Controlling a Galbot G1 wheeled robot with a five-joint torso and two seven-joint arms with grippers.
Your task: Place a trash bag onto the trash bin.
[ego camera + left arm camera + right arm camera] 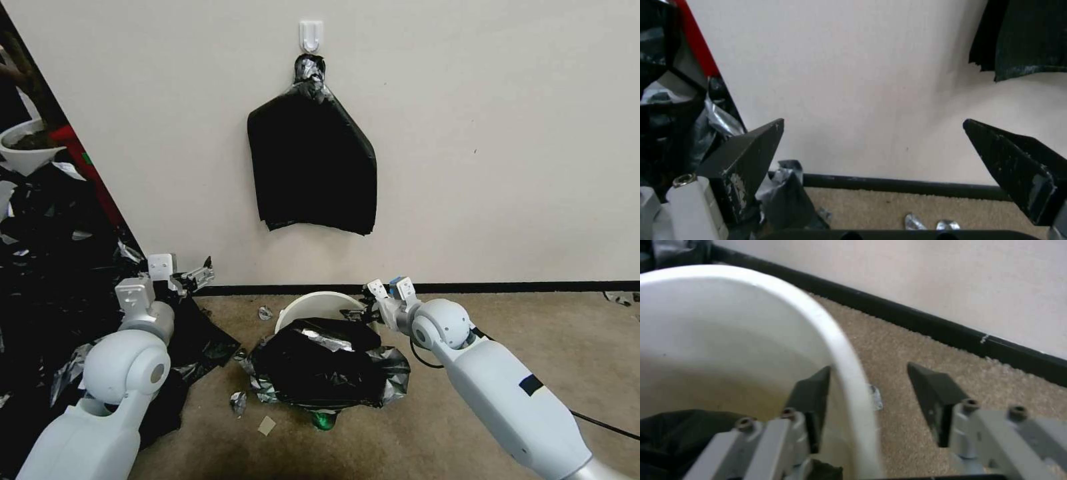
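Glossy black plastic trash bag (327,370) drapes the round cream-white plastic trash bin (313,308); right gripper (869,396) straddles its rim, fingers apart; left gripper (871,146) spread, grasping nothing.

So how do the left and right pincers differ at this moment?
The left pincer is raised near the wall, beside the heap of black plastic, with nothing between its fingers. The right pincer is down at the trash bin, one finger inside the rim and one outside, not closed on it. The left one's fingers are spread wider than the right's. Both are open.
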